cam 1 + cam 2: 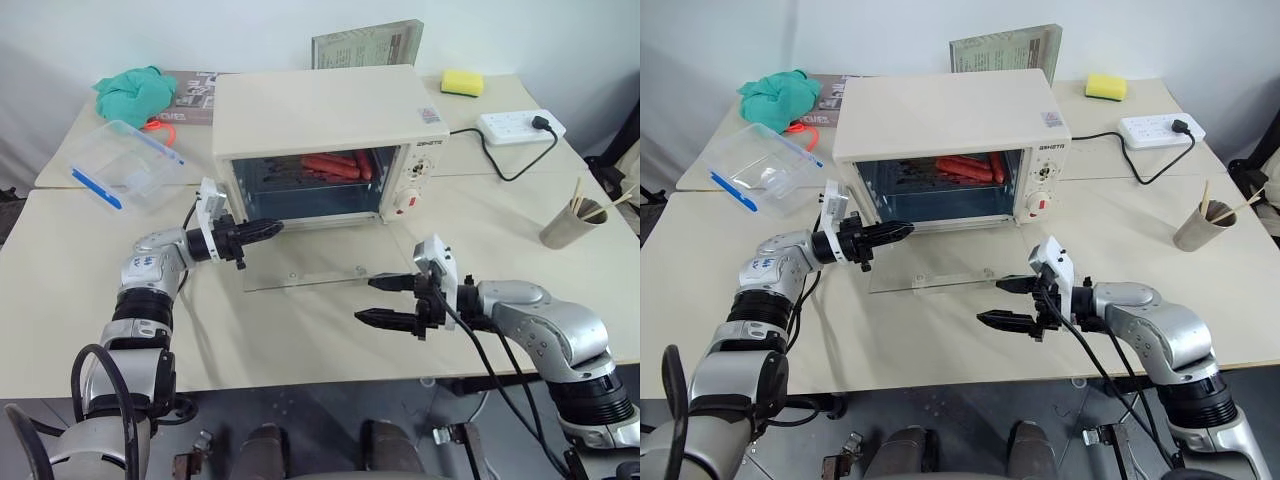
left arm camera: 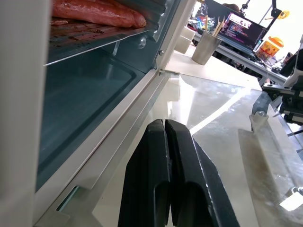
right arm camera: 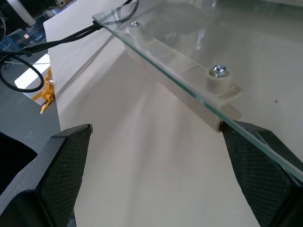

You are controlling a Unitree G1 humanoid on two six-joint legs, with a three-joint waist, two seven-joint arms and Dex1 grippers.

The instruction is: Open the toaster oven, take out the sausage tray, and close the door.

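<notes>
door (image 1: 305, 270) down flat on counter (image 1: 90, 290) | sausage tray (image 1: 335, 166) inside toaster oven (image 1: 320, 125), long axis across the opening | left end effector (image 1: 262, 229) closed, empty, nearer | right end effector (image 1: 385, 300) wide, at door's handle edge

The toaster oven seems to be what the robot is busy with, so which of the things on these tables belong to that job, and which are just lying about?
Part of the job:
toaster oven
door, folded down flat
sausage tray, inside the oven
left gripper, shut
right gripper, open

Just lying about:
clear plastic box
green cloth
yellow sponge
power strip
cup of sticks
book
</notes>
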